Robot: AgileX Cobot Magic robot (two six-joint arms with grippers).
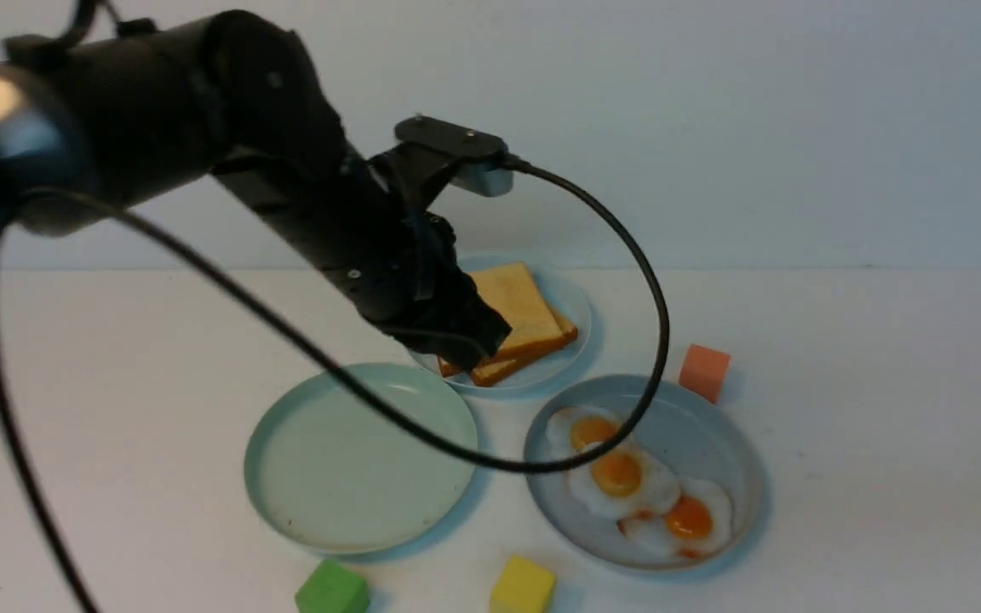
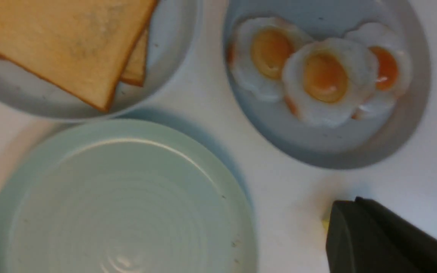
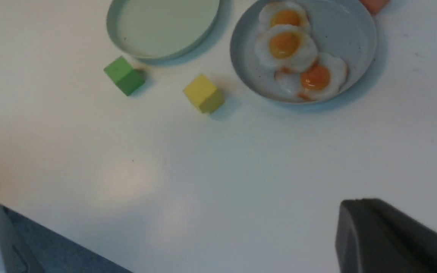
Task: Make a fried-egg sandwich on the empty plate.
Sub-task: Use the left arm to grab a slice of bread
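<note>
The pale mint-green plate (image 1: 363, 455) holds nothing; it also shows in the left wrist view (image 2: 120, 204) and the right wrist view (image 3: 163, 26). Two toast slices (image 1: 520, 319) lie stacked on the light blue plate (image 1: 577, 319) behind it, with no egg between them. Three fried eggs (image 1: 618, 472) overlap on the grey plate (image 1: 716, 421). My left gripper (image 1: 456, 332) hangs over the near left edge of the toast plate, shut and empty (image 2: 345, 206). My right gripper (image 3: 355, 206) is shut and empty over bare table, out of the front view.
An orange cube (image 1: 703, 370) sits behind the egg plate. A green cube (image 1: 333, 589) and a yellow cube (image 1: 523, 586) sit at the front. The left arm's black cable (image 1: 542, 464) loops in front of the mint and egg plates. The table's near edge (image 3: 51, 242) shows.
</note>
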